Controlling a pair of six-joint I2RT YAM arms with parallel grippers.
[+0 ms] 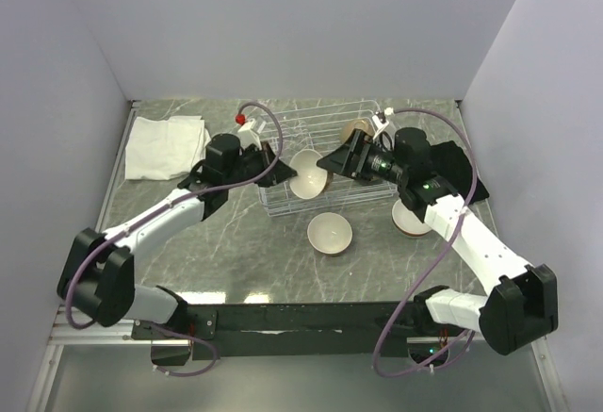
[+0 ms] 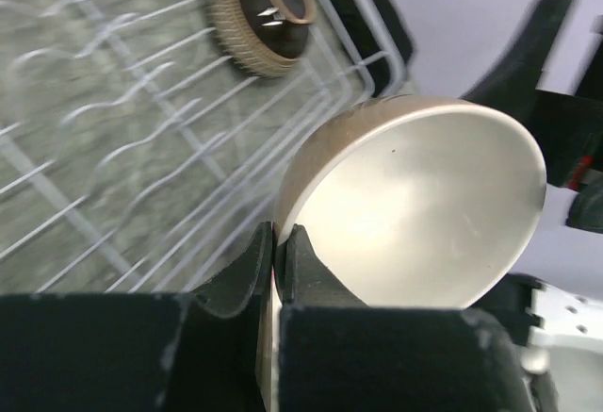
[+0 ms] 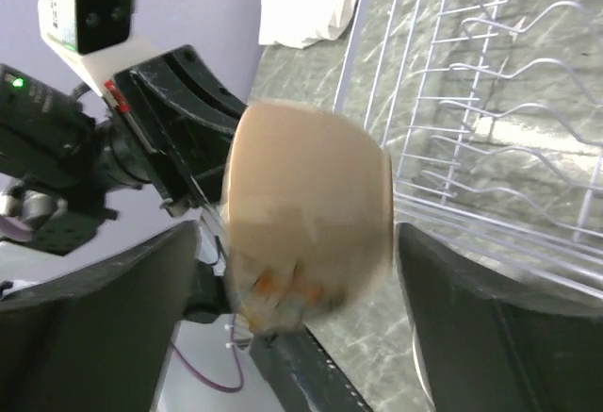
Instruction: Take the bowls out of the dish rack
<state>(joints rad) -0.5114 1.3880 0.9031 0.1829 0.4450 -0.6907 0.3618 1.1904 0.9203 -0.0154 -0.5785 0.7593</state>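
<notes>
My marbled tabletop (image 1: 236, 261) carries the dish rack (image 1: 301, 129), a white cloth (image 1: 165, 146) and 2 bowls. The cream-lined bowl (image 1: 330, 233) sits before the rack, the brown-rimmed bowl (image 1: 412, 221) farther right.

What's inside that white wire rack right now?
One brown ribbed ceramic bowl lies on its side at the white wire dish rack's far right corner, another's tan edge beside it. The right arm covers that corner from above, so more could hide there.

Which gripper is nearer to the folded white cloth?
Left. The left gripper, holding a tan bowl, is to the right of the cloth; the right gripper is beyond that bowl.
</notes>
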